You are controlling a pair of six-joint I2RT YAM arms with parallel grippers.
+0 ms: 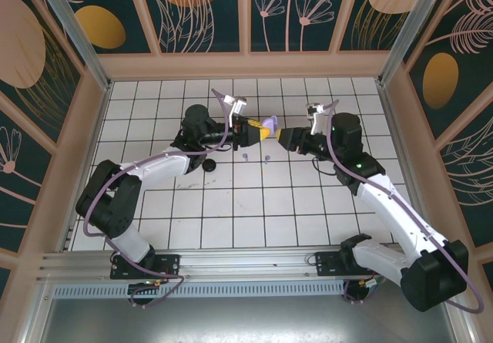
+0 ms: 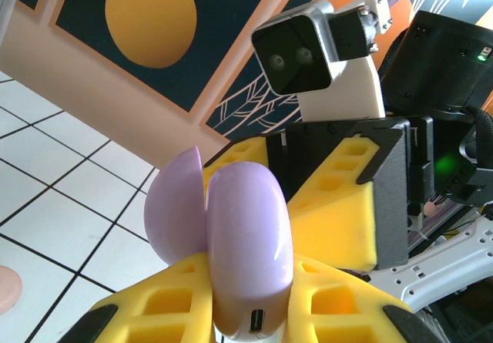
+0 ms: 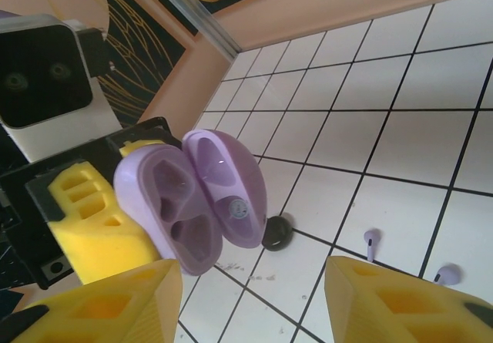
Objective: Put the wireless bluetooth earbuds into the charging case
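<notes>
Here we go: my left pincer [image 2: 250, 312] is clamped tight on the lilac charging case [image 2: 239, 243], yellow pads squeezing its base. The lid is swung open and both wells are empty, facing my right pincer [image 3: 254, 304]. That one hangs just beside the case's open mouth, jaws parted, nothing between them. Below the case, the lilac earbuds [image 3: 371, 243] lie near each other on the tiled table [image 1: 231, 204]. A dark round object [image 3: 277, 233] rests on the tiles beyond the case.
</notes>
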